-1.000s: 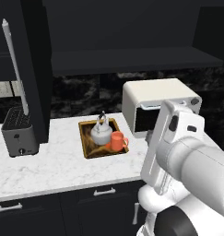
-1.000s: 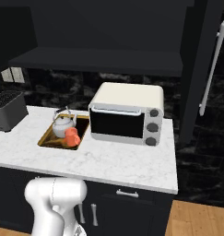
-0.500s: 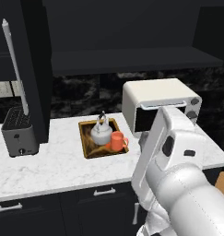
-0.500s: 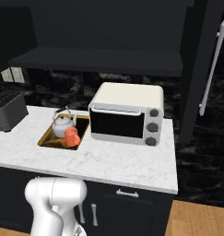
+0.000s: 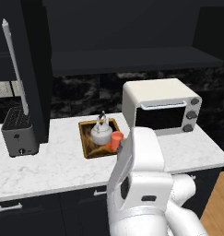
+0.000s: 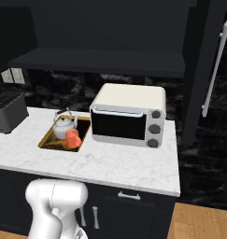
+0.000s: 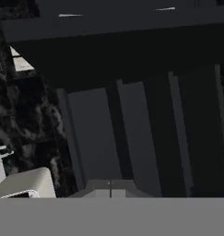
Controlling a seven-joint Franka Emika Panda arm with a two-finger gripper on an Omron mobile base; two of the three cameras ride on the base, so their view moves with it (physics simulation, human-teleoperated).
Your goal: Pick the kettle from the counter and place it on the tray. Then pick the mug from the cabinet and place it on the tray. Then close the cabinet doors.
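Arm swung left across the left base view since a second ago; nothing on the bench [image 5: 49, 170] shifted. Tool fingers pressed together, holding nothing. Kettle [image 5: 102, 131] and mug [image 5: 116, 140] sit on the tray [image 5: 88, 151], touching, beside toaster oven [image 6: 129, 114]. Cabinet doors [image 5: 28, 69] open.

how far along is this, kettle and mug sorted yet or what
Done: the kettle and the orange mug both sit on the tray on the counter. In hand: nothing; the gripper is shut and empty, facing a black door panel. Left: both cabinet doors stand swung open, so closing them remains.
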